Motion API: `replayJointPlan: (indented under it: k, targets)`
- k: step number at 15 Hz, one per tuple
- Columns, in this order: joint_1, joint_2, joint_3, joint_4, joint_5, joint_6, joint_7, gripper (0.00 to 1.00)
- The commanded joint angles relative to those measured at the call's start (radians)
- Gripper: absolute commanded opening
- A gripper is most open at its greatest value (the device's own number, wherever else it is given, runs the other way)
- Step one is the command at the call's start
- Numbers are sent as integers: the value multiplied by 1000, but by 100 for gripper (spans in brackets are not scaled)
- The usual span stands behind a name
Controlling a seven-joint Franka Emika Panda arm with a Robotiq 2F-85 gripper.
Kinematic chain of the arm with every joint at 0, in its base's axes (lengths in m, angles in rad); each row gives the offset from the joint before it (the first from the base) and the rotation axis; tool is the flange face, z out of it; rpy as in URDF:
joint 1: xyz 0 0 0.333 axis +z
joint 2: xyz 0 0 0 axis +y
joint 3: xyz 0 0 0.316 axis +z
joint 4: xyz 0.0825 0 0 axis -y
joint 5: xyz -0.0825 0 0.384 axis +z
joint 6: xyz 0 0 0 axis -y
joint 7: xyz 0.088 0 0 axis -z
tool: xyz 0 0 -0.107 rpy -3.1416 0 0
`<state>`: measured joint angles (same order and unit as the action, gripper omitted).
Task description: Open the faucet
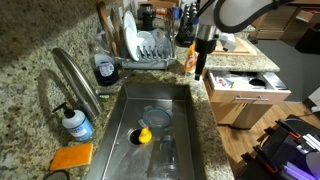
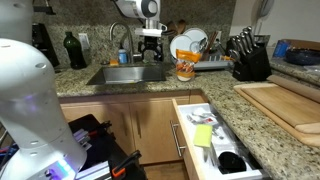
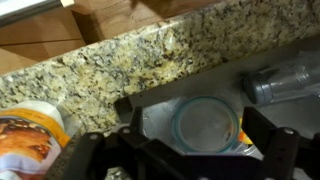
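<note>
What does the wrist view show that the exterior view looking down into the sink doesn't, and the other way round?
Only the wrist view shows, close up, that the black gripper has its fingers spread wide apart.

Only that exterior view shows the tall brushed-steel gooseneck faucet, the clear soap bottle with a black pump, the flat orange sponge and the wire dish rack.

Both show the speckled granite counter, the steel sink and the round clear container in it.

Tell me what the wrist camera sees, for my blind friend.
The robot's open pincer hangs over a steel sink holding a round clear dish and a glass lying down. Speckled granite counter runs beside it.
</note>
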<state>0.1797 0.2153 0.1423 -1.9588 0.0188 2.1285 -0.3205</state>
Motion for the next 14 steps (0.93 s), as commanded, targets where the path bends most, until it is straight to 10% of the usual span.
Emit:
replayJointPlan:
  k: [1, 7, 14]
  targets:
    - [-7, 59, 26, 57, -31, -23, -7, 100]
    - [3, 236, 31, 228, -60, -75, -13, 100]
    - [190, 523, 96, 557, -244, -139, -67, 100]
